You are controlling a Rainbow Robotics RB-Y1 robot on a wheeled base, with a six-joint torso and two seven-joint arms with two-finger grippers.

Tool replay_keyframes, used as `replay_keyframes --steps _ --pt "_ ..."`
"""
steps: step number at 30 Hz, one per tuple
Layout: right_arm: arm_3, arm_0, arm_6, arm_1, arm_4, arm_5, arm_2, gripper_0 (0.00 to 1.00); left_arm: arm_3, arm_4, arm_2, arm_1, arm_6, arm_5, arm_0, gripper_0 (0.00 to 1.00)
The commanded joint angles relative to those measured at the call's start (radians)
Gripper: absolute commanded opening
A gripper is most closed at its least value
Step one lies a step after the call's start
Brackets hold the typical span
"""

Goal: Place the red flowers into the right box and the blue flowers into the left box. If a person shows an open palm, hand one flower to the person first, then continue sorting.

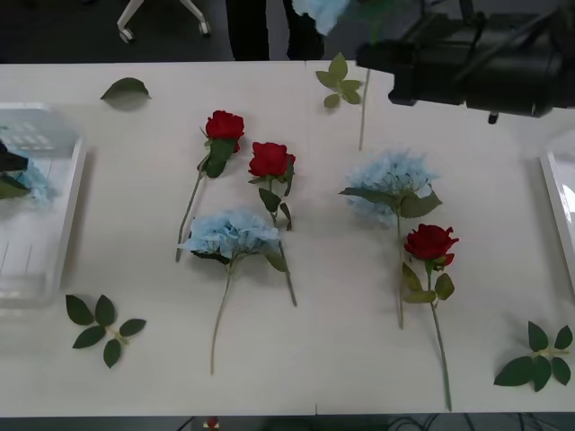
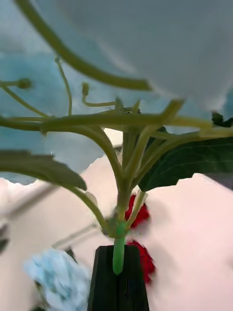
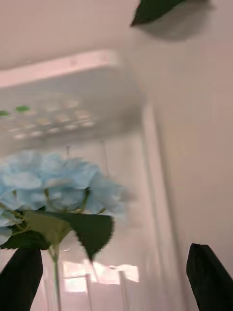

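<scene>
The right pincer (image 2: 118, 272) gripped a blue hydrangea's (image 2: 145, 53) thin stem (light, floppy-headed, best held low); the left pincer (image 3: 116, 277) gaped above the left box (image 3: 63, 65).

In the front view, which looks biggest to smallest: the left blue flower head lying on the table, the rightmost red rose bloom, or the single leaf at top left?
1. Blue flower head.
2. Rose bloom and leaf look alike, so no ranking.

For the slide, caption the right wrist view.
Right end effector pinches a thin green stem under a pale blue flower head.
</scene>
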Motion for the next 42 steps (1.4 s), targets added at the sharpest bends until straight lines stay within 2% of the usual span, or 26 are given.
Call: replay_keyframes --steps 1,4,13,21,25,35,42 --pt "-0.002 -0.085 0.125 0.044 -0.032 -0.011 0.02 0.0 -0.098 0.145 0.014 0.047 -0.043 0.039 -0.022 0.95" --pt "0.003 -0.134 0.184 0.084 -0.052 -0.011 0.057 0.0 -0.121 0.365 0.029 0.048 -0.124 0.042 0.0 1.0" --pt "0.083 -0.232 0.291 0.166 -0.195 -0.014 0.138 0.0 -0.123 0.893 -0.004 0.047 -0.515 0.025 0.112 1.0" --pt "0.126 -0.291 0.313 0.218 -0.239 -0.014 0.166 0.0 -0.123 1.209 -0.101 0.031 -0.874 -0.035 0.219 1.0" --pt "0.129 -0.314 0.319 0.225 -0.307 -0.013 0.207 0.0 -0.126 1.362 -0.144 -0.004 -0.89 -0.084 0.262 1.0" --pt "0.132 -0.327 0.334 0.236 -0.359 -0.008 0.255 0.0 -0.13 1.462 -0.193 -0.182 -0.89 -0.226 0.209 1.0" --pt "0.132 -0.334 0.336 0.242 -0.377 -0.01 0.282 0.0 -0.178 1.467 -0.23 -0.226 -0.89 -0.349 0.166 1.0"
